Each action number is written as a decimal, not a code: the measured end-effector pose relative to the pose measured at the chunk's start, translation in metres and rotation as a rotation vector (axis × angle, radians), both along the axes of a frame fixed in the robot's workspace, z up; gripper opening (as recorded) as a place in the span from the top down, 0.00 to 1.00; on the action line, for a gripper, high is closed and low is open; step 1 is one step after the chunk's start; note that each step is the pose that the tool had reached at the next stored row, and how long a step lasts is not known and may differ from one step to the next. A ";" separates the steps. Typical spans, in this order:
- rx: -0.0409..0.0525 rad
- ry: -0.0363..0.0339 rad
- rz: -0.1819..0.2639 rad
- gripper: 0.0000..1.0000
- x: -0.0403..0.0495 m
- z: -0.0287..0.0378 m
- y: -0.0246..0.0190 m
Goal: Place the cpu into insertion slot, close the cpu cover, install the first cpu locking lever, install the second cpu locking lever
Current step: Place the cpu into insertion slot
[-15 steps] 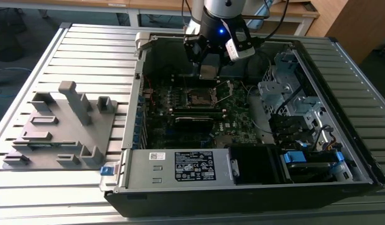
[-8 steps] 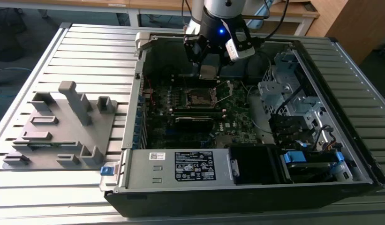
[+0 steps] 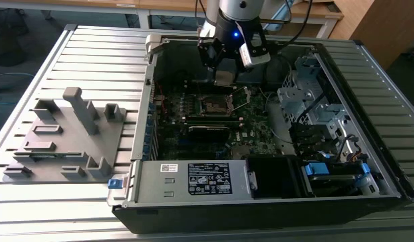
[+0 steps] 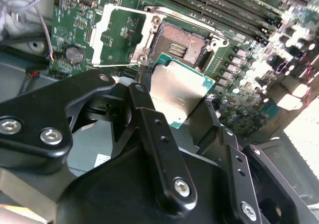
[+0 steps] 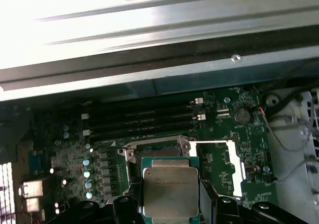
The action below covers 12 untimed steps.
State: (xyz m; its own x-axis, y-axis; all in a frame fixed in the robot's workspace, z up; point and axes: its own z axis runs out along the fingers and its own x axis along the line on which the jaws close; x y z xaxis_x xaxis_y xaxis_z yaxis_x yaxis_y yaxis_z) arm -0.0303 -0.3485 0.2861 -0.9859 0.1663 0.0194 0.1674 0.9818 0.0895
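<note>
Clamped between the fingers of the claw (image 3: 224,76) at two opposite edges, the cpu (image 4: 179,92) is held with its dull metal lid turned toward the cameras in both wrist views. It is carried over the motherboard (image 4: 72,22), near the insertion slot (image 4: 182,45) and not seated in it; the socket recess is seen bare. The cpu cover (image 4: 101,35) is swung open to one side of the slot.

The chip is judged light, stiff and smooth. Its green rim and underside are taken to be fragile, as is the socket's contact field. A hold on the side edges, as shown, is thought the sound one, with lid and underside left untouched.

Long black memory slots (image 5: 144,122) are set beyond the socket. All of it is housed in an open computer case (image 3: 260,212) laid on a slatted metal bench (image 3: 99,55), with a grey fixture (image 3: 65,131) placed beside it.
</note>
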 end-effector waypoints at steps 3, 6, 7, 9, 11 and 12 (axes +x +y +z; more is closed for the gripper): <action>0.0003 -0.0001 -0.001 0.46 0.0000 -0.0001 0.0000; 0.0003 -0.0002 -0.003 0.46 0.0000 -0.0001 0.0000; 0.0002 -0.0002 -0.008 0.46 0.0000 -0.0001 0.0000; 0.0002 -0.0001 -0.027 0.46 0.0000 -0.0003 0.0000; 0.0002 -0.0001 -0.052 0.46 0.0000 -0.0004 0.0000; 0.0002 -0.0001 -0.065 0.46 0.0000 -0.0005 0.0000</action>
